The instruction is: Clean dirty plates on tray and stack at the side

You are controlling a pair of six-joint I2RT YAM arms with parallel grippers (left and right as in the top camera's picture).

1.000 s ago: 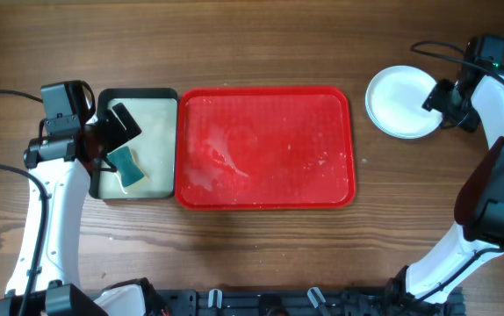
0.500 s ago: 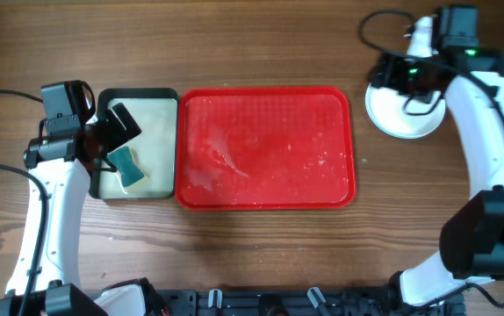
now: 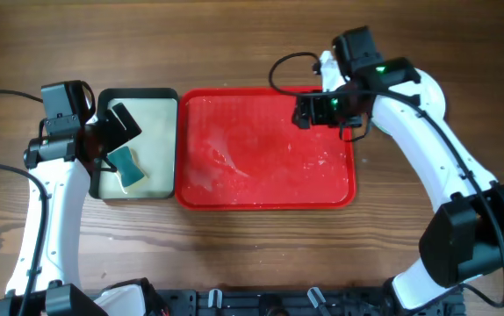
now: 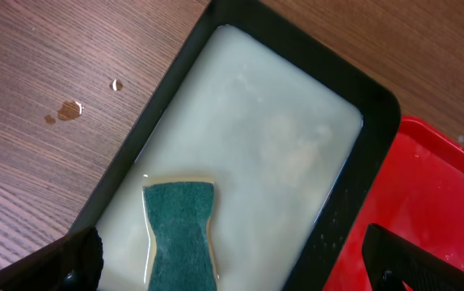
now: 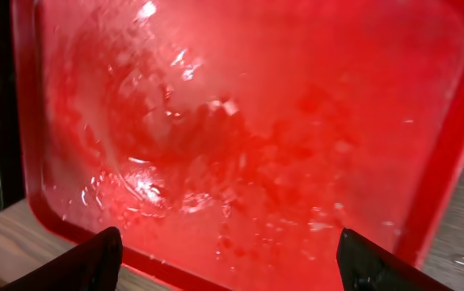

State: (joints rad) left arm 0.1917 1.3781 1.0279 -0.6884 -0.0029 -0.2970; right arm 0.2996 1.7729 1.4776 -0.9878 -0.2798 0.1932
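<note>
Two arms: one at each end of the wooden table (image 3: 234, 39), the left beside the small tray and the right reaching in over the large one.
Left gripper (image 3: 116, 139): above the black-rimmed tray, clear of its contents; jaws spread wide with nothing between them. In the left wrist view (image 4: 232, 234) only the fingertips (image 4: 82, 259) show, at the lower corners.
Right gripper (image 3: 305, 112): above the upper right part of the red tray, pointing left; jaws wide apart and empty (image 5: 230, 238), its fingertips (image 5: 94, 259) at the lower corners of the right wrist view.
Red tray (image 3: 265, 175): middle of the table, long side running left to right, its left edge against the black-rimmed tray.
Red tray surface (image 5: 313, 105): wet, with glossy streaks and pale foamy film, heaviest in the left half.
Black-rimmed tray (image 3: 138, 91): just left of the red tray (image 4: 434, 202), holding pale cloudy liquid; the rim (image 4: 369, 162) is dark and glossy.
Sponge (image 3: 127, 167): green, waisted in shape, lying flat in the liquid near the lower left of that tray (image 4: 179, 234).
Table, left of the black-rimmed tray: a few droplets (image 4: 70, 109) on the wood.
</note>
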